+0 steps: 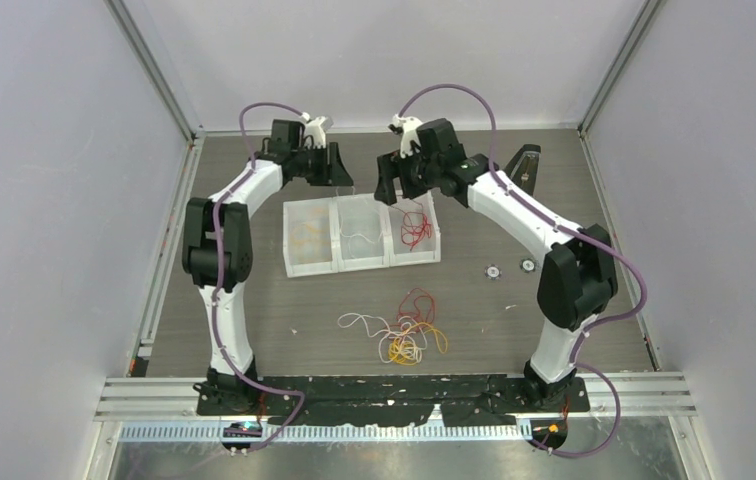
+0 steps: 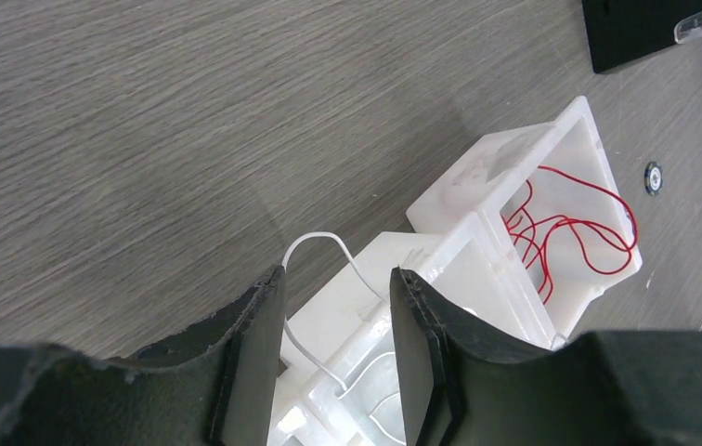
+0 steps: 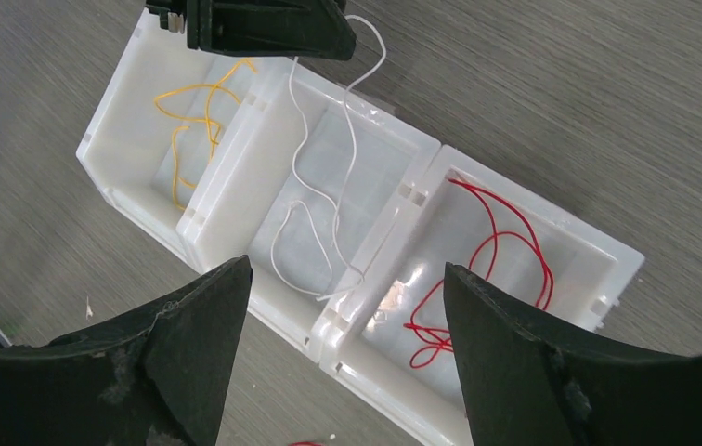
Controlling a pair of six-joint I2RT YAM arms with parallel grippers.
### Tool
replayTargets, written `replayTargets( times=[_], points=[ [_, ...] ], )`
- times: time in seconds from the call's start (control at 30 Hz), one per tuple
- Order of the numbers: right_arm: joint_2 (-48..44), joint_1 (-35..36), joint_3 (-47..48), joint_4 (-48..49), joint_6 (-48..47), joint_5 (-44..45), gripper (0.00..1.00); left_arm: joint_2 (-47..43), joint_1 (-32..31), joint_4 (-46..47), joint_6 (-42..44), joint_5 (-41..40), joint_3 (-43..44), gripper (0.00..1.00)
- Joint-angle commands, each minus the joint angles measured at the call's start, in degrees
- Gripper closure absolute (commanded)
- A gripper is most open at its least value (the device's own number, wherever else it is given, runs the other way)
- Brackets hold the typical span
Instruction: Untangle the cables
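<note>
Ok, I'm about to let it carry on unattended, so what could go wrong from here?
1. The white cable loops over the middle bin's back rim onto the table, between the fingers of the open left gripper. Pulling away could snag it and drag it out.
2. The tangle on the table has red, white and yellow strands interlaced. Lifting one may haul the others along.
</note>
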Motion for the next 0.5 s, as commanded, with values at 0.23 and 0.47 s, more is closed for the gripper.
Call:
replayTargets(
  times=[0.23,0.47],
  points=[
    [-6.93,-2.67,-6.41,-0.36,0.97,-3.78,0.19,0.00,-0.08,0.40,-0.03,-6.49,2.24,0.42],
    [-6.11,-2.63,-7.67,0.37,1.02,-5.62,0.30,0.22,-0.33,-1.93,0.74,-1.52,3.28,0.71]
  ],
)
